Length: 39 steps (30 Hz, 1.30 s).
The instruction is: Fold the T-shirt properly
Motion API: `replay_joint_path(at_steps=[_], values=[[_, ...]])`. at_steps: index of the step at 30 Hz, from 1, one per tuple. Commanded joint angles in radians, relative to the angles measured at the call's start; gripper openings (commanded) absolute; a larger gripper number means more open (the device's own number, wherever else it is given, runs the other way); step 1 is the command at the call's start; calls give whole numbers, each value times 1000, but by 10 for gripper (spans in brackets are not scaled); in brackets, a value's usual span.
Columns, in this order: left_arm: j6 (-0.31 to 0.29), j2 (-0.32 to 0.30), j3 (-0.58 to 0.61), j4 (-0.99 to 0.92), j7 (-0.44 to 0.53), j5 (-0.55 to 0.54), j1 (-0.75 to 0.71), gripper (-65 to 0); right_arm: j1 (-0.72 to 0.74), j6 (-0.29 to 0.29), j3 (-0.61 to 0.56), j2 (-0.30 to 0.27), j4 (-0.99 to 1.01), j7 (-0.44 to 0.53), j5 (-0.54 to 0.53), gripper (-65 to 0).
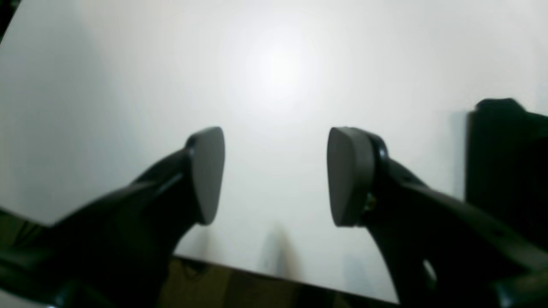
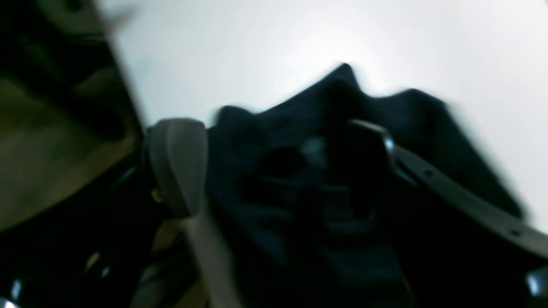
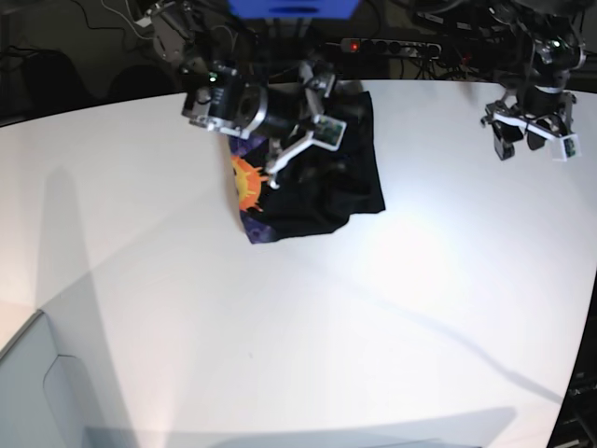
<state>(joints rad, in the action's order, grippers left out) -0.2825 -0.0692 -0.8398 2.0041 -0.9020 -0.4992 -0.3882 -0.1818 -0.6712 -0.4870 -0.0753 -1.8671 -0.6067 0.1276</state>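
Base view, read from its left side to its right. The T-shirt [image 3: 312, 187] lies bunched in a dark heap near the far edge of the white table [image 3: 308, 336], its sun print [image 3: 248, 181] showing on the heap's left flank. The right gripper [image 3: 297, 140] hangs directly over the heap with its fingers spread wide; in the right wrist view the T-shirt [image 2: 299, 179] fills the space between the two fingers [image 2: 177, 164], though motion blur hides whether either one touches the cloth (no fabric is visibly pinched). Toward the far right corner of the table, well apart from the heap, the left gripper [image 3: 532, 131] is raised with its fingers also spread and nothing between them; its own wrist view shows the left gripper [image 1: 276, 175] above bare table [image 1: 274, 77], with a dark shape, too blurred to identify, at the right edge.

Risk, as judged from this arrangement: the garment is crumpled, not flat, so a closure here would likely gather several layers at once, and lifting them would deepen the tangle. A single-sided pull (the left gripper being distant) could drag the heap toward the far edge, or leave the print side folded inward unevenly.
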Motion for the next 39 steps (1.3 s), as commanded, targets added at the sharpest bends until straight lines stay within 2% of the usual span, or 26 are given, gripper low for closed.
replay_joint_path(at_steps=[1,7,12,16,21,28,32,35,39], values=[[-4,-21,-5,13,16,-11,-16,-280,8,-27,-19,4,7,20,-13,-169],[-4,-30,-6,13,16,-13,-30,-280,0,-27,-29,2,-9,21,-15,-169],[-4,-28,-34,13,16,-13,-41,-280,3,-27,44,-22,-124,20,-19,-168],[-4,-30,-54,13,16,-13,-44,-280,20,-27,142,7,-128,12,-19,-167],[-4,-25,-94,13,16,-13,-45,-280,80,-27,153,25,-12,9,-19,-166],[-4,-25,-105,11,16,-13,-65,-280,143,-27,78,45,156,20,-19,-166],[-4,-24,-105,13,16,-13,-67,-280,166,-27,58,73,215,20,-19,-166],[-4,-24,-105,13,16,-13,-67,-280,201,-27,57,121,280,20,-19,-165],[-4,-24,-105,13,16,-13,-79,-280,229,-27,58,153,295,31,-19,-165]])
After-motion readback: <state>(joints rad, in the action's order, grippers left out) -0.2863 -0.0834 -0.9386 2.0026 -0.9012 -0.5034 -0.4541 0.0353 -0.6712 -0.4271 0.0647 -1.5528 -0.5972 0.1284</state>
